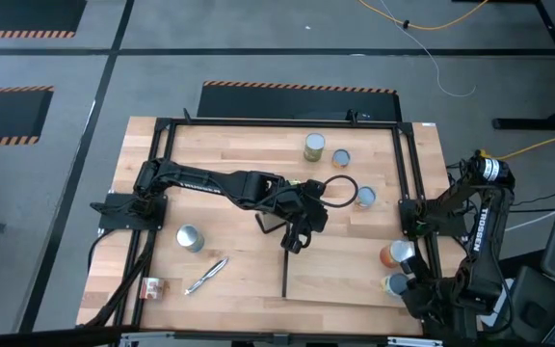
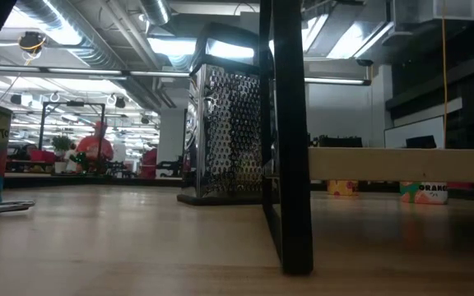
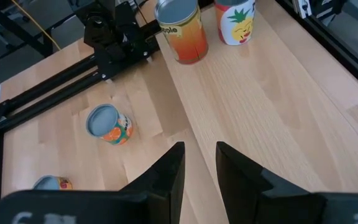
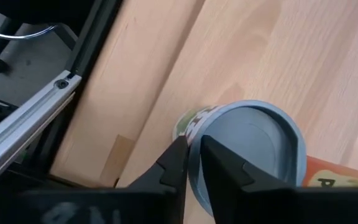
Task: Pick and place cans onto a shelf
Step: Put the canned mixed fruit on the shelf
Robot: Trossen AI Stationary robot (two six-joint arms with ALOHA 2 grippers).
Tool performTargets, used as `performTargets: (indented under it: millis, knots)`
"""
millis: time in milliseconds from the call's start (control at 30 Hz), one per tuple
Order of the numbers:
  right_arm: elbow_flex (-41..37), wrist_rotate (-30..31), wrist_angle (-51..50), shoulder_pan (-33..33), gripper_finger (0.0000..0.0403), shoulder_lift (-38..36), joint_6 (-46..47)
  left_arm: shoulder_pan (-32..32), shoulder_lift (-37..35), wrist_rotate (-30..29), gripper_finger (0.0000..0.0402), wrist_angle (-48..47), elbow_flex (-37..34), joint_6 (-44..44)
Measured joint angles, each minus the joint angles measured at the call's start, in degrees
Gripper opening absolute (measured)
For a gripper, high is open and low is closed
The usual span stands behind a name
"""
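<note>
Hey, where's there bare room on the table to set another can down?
Freest: the pale wood shelf panel, between its thin black bar and the orange-red-labelled can and blue-topped can at the right edge. Also the wooden tabletop's far-left corner, behind the left arm. Crowded: far right-centre, with three cans, and the right edge by the right gripper.

I see a silver-blue-topped can point(image 3: 183, 30) with an orange and yellow label beside a white can point(image 3: 235, 20) printed with red and yellow fruit. The shelf point(image 3: 272, 93) is pale wood, and my arms are black.

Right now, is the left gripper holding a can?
No, in the left wrist view the left gripper has only bare wood between its fingers, and the nearest can stands apart from it.
</note>
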Motion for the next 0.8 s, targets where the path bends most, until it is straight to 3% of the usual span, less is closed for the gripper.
performTargets:
  millis: [333,800]
  knots:
    - [-0.02,-0.77,-0.92,0.0,0.0094,0.02,1.43,0.0,0.0,0.0,0.0084,0.02,0.0,-0.02]
    - [3.04,-2.05,-2.29,-0.04,0.0097,-1.64,1.57,0.0,0.0,0.0,0.0084,0.02,0.0,0.0]
